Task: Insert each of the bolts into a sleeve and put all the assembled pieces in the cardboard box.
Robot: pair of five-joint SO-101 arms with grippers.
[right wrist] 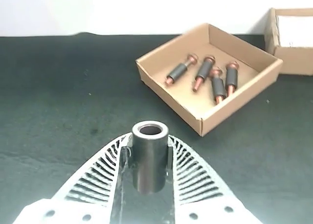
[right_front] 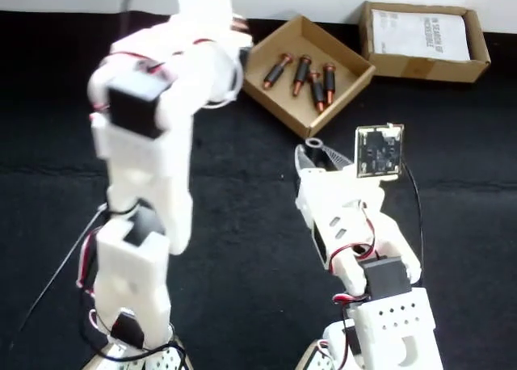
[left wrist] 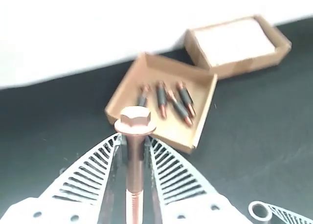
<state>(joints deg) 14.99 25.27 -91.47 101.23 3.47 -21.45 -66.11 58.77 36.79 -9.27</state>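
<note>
Left gripper [left wrist: 134, 185]: my left fingers are clamped on the bolt [left wrist: 133, 150], one pad on each side of the shank.
Bolt axis: it runs across the fingers. The hex head sticks up above the fingers and the threaded end points down below them.
Right gripper [right wrist: 149, 170]: closed around the sleeve [right wrist: 149, 158], pinched by its sides, with the open bore facing up.
Sleeve position: in the high view it sits over the middle of the table, just short of the near corner of the cardboard box [right_front: 340, 99].
Bolt to sleeve: the sleeve mouth [left wrist: 259, 211] is well away from my left fingers, off the bolt's line and apart from it. I judge the two axes aren't lined up yet.
What the move turns on: the threaded end has to meet the bore, so I'd have to move one hand until shank and bore share a line.
Box: near the table's far edge, holding four assembled pieces [right_front: 303, 73] lying flat.
Other box [right_front: 477, 39]: at the far right corner, with a sheet of paper inside.
</note>
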